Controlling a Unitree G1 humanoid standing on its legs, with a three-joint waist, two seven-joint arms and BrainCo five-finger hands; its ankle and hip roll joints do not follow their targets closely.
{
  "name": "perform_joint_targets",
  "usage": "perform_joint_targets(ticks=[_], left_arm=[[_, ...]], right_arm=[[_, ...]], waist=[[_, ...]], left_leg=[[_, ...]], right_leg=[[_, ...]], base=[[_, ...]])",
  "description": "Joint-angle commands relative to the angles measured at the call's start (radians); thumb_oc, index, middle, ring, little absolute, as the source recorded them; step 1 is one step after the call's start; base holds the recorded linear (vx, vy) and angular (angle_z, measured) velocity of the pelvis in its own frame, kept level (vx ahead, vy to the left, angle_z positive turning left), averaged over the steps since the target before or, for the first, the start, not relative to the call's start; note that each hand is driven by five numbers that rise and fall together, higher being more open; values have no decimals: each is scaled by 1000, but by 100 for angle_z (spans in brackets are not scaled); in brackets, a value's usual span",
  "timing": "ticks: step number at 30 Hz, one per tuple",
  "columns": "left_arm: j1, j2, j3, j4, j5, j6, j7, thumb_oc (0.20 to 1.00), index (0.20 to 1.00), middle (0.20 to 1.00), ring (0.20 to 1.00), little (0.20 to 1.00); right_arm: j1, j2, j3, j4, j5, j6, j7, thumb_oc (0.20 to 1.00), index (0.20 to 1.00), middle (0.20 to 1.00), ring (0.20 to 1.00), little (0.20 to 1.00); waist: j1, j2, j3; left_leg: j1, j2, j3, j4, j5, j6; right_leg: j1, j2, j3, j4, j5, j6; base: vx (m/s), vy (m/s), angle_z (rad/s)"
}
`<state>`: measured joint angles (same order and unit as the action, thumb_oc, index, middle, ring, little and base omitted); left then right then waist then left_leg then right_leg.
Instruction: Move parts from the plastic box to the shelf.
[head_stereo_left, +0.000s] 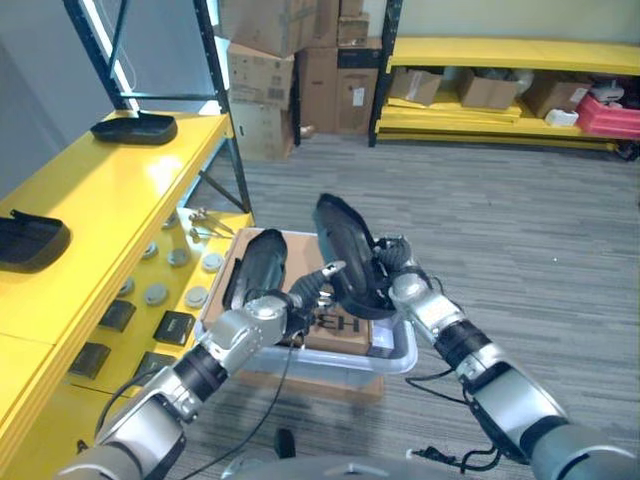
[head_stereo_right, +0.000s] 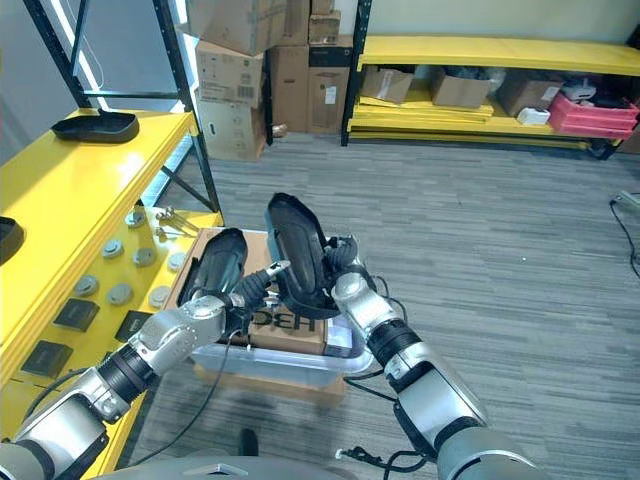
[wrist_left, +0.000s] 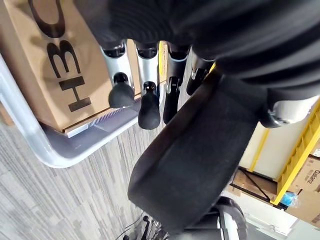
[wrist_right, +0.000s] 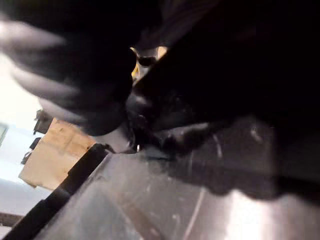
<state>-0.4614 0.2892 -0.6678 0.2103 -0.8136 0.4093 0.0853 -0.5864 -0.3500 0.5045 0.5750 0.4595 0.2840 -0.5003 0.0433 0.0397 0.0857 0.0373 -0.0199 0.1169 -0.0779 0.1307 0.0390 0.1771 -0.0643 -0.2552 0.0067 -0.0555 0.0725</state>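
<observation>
Now both hands are above the clear plastic box (head_stereo_left: 400, 352), which stands on a cardboard box on the grey carpet floor (head_stereo_left: 520, 230) just beside the yellow shelf (head_stereo_left: 110, 200). The right hand (head_stereo_left: 385, 265) holds one black part (head_stereo_left: 340, 250) upright, with its fingers curled round the lower edge. The left hand (head_stereo_left: 290, 305) is at the same black part (head_stereo_left: 258, 268); in the left wrist view this part lies between the thumb and the fingers (wrist_left: 149, 107), which are only lightly bent, so the grip is loose. Two similar black parts (head_stereo_left: 133, 127) already lie on the top of the shelf, well apart from each other. Stacked cartons (head_stereo_left: 290, 70) stand behind.
</observation>
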Motion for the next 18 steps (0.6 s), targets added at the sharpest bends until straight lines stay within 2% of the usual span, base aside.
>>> perform_joint_targets(ticks=[1, 5, 8, 12, 18], left_arm=[[-140, -177, 4, -64, -4, -184, -43, 200, 200, 200, 200, 200], [-137, -142, 40, -111, 11, -186, -10, 200, 200, 200, 200, 200], [-121, -109, 75, -145, 13, -185, -5, 200, 200, 200, 200, 200], [-101, -83, 102, -166, 62, -192, -10, 200, 200, 200, 200, 200], [-67, -43, 131, -199, 126, -205, 9, 200, 200, 200, 200, 200]], right_arm=[[-40, 213, 39, -63, 201, -150, 54, 1000, 1000, 1000, 1000, 1000], [-2, 220, -15, -128, 341, -209, 43, 1000, 1000, 1000, 1000, 1000], [41, 209, -71, -186, 412, -228, 53, 1000, 1000, 1000, 1000, 1000], [86, 186, -118, -240, 404, -263, 54, 1000, 1000, 1000, 1000, 1000], [159, 138, -203, -352, 450, -321, 113, 1000, 1000, 1000, 1000, 1000]], waist=[[29, -34, -25], [29, -32, -24], [26, -32, -23], [20, -32, -22], [-1, -34, -18]], left_leg=[[59, 2, -38, 4, -117, -27], [59, 4, -36, 5, -117, -27], [60, 3, -35, 5, -118, -26], [59, 5, -31, 5, -117, -23], [62, 7, -22, 2, -118, -20]], right_leg=[[-94, -77, 14, -67, 161, 94], [-92, -77, 14, -69, 160, 93], [-92, -76, 16, -73, 161, 93], [-93, -75, 19, -76, 163, 95], [-97, -72, 28, -79, 167, 100]], base=[[0, 0, 0], [0, 0, 0], [0, 0, 0], [-1, 2, -3], [-10, -2, -8]])
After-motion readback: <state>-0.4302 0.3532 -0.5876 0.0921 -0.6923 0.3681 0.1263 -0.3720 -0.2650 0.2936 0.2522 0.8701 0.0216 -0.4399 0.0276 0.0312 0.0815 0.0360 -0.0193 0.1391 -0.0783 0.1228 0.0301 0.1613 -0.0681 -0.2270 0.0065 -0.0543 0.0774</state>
